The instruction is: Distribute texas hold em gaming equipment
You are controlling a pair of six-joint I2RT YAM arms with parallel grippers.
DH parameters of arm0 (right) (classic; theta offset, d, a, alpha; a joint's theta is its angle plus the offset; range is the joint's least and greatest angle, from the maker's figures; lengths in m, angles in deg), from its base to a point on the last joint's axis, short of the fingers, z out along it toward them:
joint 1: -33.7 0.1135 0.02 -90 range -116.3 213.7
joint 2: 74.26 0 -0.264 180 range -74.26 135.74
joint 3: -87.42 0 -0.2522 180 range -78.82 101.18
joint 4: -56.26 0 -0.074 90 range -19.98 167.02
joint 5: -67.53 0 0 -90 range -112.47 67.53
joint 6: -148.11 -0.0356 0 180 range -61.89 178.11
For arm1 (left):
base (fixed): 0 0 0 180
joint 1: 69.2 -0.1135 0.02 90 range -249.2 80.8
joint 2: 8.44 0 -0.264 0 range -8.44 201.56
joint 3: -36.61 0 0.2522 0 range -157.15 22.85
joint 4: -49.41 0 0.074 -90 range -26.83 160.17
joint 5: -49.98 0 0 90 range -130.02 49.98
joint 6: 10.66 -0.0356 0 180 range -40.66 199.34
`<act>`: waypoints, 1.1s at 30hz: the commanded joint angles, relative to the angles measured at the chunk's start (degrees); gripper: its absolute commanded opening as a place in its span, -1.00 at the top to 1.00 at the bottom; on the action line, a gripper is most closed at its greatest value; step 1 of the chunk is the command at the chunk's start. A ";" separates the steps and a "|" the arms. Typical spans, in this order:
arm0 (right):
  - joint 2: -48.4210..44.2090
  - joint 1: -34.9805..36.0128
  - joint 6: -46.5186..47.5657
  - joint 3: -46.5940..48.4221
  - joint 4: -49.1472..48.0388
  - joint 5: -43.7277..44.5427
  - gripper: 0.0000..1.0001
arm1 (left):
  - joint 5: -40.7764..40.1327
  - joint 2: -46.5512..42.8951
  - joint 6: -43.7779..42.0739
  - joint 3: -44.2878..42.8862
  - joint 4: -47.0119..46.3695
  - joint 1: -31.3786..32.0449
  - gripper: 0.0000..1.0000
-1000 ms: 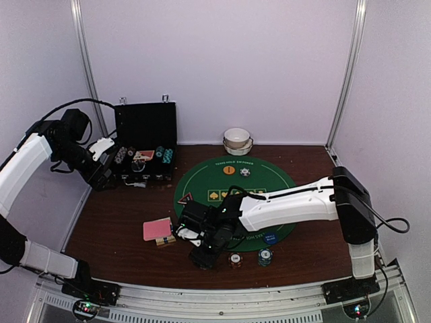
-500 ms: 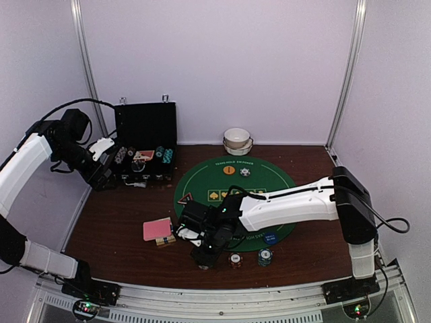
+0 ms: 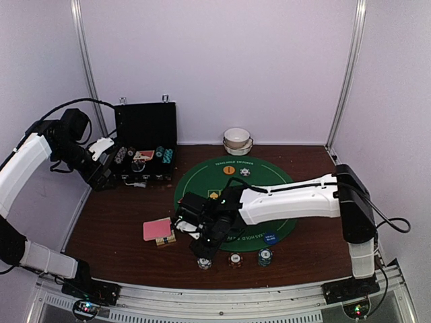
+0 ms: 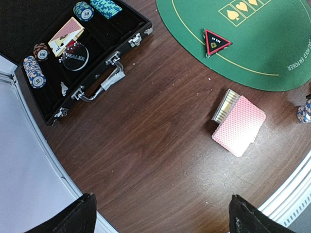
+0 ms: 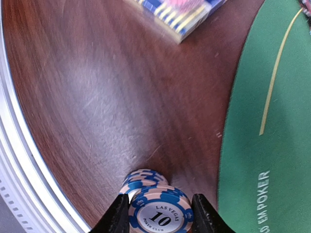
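Note:
A short leaning stack of blue-and-white poker chips marked 10 stands on the wood near the front edge, beside the green mat. My right gripper has both fingers pressed against the top chips. From above, that chip stack shows just in front of the right gripper. Two more chip stacks stand to its right. Pink-backed cards lie left of the mat, and the red triangular button lies on it. My left gripper hangs open over bare wood.
The open black case, with chips and cards in it, stands at the back left beside the left gripper. White bowls sit at the back. An orange button and a blue button lie on the mat.
The right gripper's fingers have narrowed onto the chips. It has drawn back a little from the front edge, and the chip stack now shows in front of it. The left arm has not moved.

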 commanded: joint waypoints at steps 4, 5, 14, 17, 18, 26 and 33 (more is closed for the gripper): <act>-2.58 -5.05 -0.39 7.42 1.47 3.51 0.75 | -0.76 -1.39 0.35 -1.48 0.48 -0.48 -0.95; -2.10 -5.92 -0.65 8.25 1.01 3.67 0.76 | -0.93 -1.38 0.45 -1.57 0.48 -0.48 -0.95; 7.32 -12.24 -1.31 17.52 -1.19 7.15 0.78 | -1.19 -1.42 0.63 -1.84 0.47 -0.41 -0.95; 11.74 -13.38 -1.61 21.51 -1.09 7.63 0.78 | -0.95 -1.26 0.71 -2.06 0.53 -0.46 -0.95; 13.08 -13.65 -1.77 22.72 -1.03 7.47 0.78 | -0.86 -1.20 0.71 -2.10 0.47 -0.47 -0.95; 19.76 -14.09 -2.86 29.12 -0.82 6.15 0.71 | -0.69 -0.94 0.65 -2.28 0.46 -0.45 -0.95; 22.00 -14.40 -3.49 29.51 -1.19 6.03 0.64 | -0.33 -0.88 0.69 -2.55 0.50 -0.40 -0.95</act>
